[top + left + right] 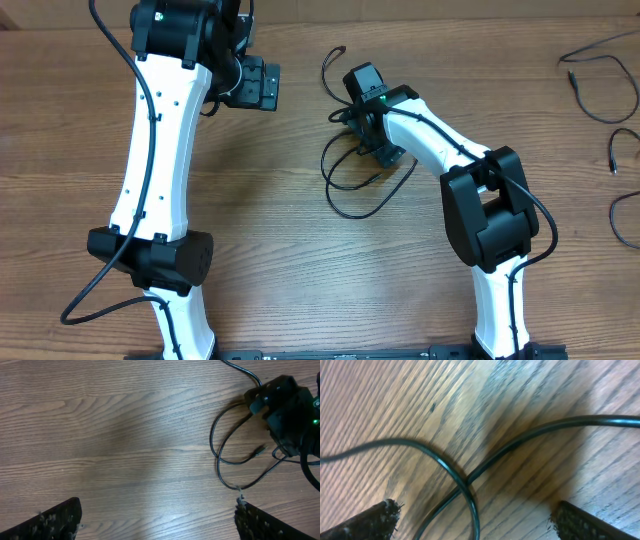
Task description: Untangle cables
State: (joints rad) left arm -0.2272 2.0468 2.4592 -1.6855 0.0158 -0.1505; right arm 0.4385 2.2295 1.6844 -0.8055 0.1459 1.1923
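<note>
The tangled cables [350, 190] are laid near the middle of the worktop [290, 280], slightly toward its far edge. Their long axis is run roughly from the far edge to the near edge. One thin strand is led up to a free end pointed at the far edge, and two wide loops are bulged toward the near edge and the left. In the left wrist view a small plug tip [260, 450] is seen lying flat inside the loops. More loose cables [600, 85] are strewn along the right edge, well apart from the tangle.

The right arm is bent sharply at the elbow and reached leftward from the near right corner. The right gripper [475, 512] is poised close over a crossing of two strands, its jaws spread wide with nothing clasped. The left arm is stretched from the near left corner toward the far edge. The left gripper [157, 510] is positioned over bare wood left of the tangle, its jaws likewise spread wide and empty.
</note>
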